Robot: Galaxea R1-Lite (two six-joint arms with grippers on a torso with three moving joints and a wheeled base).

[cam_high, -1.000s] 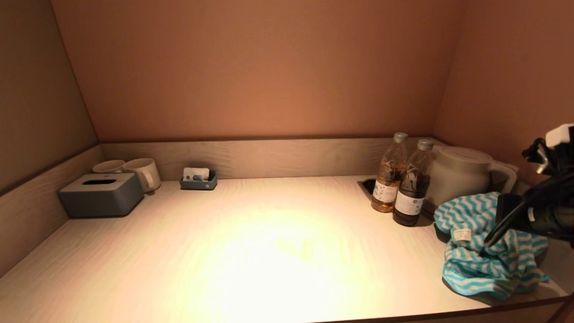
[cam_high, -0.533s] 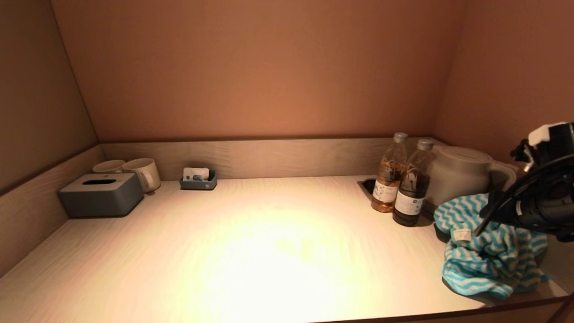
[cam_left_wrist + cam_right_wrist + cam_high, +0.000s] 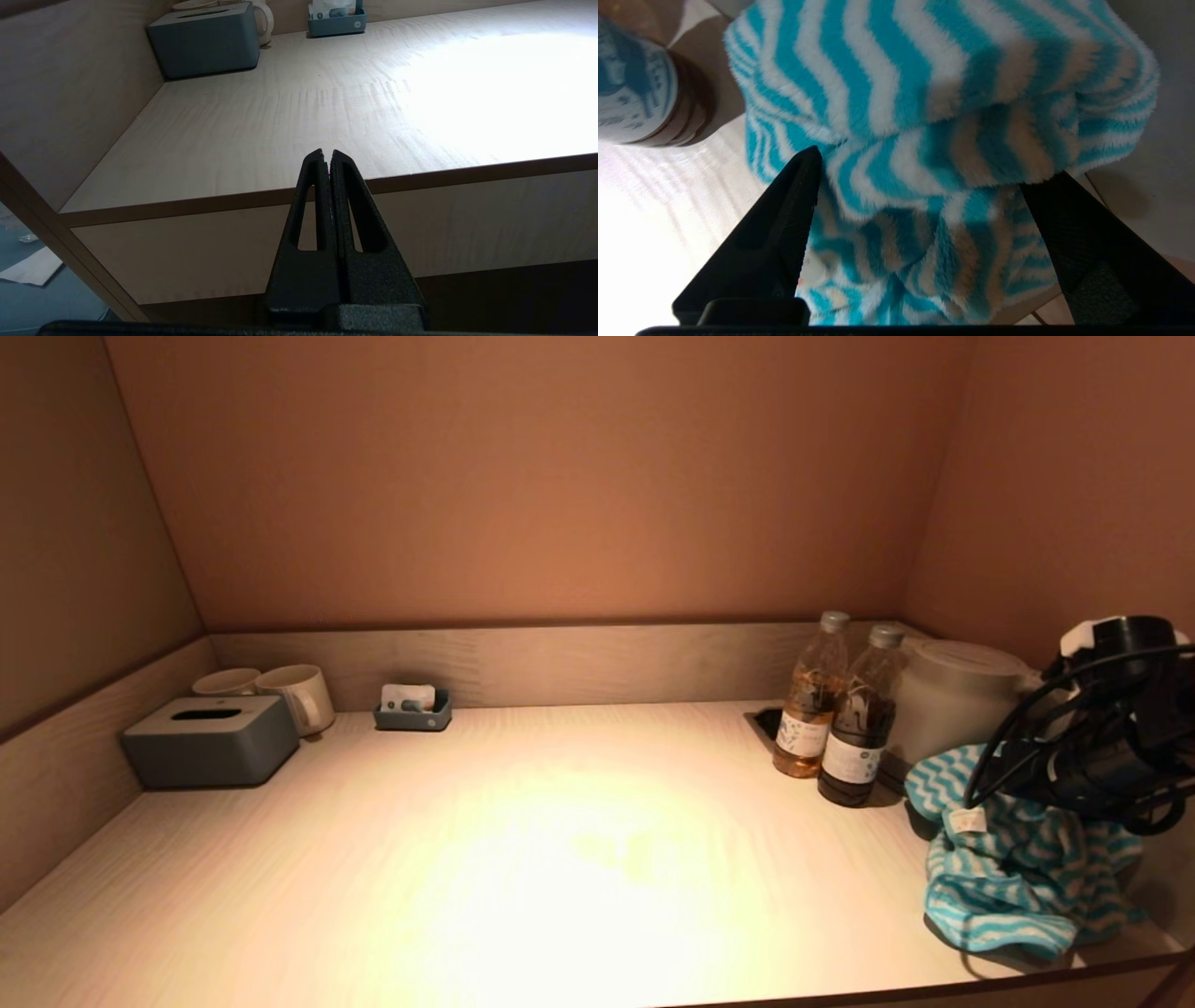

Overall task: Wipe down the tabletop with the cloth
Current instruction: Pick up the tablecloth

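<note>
Cloth [image 3: 1013,868] bunched at right end of tabletop [image 3: 560,840], just in front of kettle [image 3: 952,700], beside two bottles [image 3: 845,719]; right gripper [image 3: 1046,803] above it, lowered since a second ago. Left wrist view: left gripper [image 3: 328,156] fingers together, parked below tabletop edge. Right wrist view: fingers [image 3: 784,219] spread wide, straddling cloth, nothing pinched. Cloth not held; grasp likely pending.

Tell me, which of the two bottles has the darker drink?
The right-hand bottle, the one nearer the cloth. Its drink looks nearly black; the other bottle holds amber liquid.
</note>
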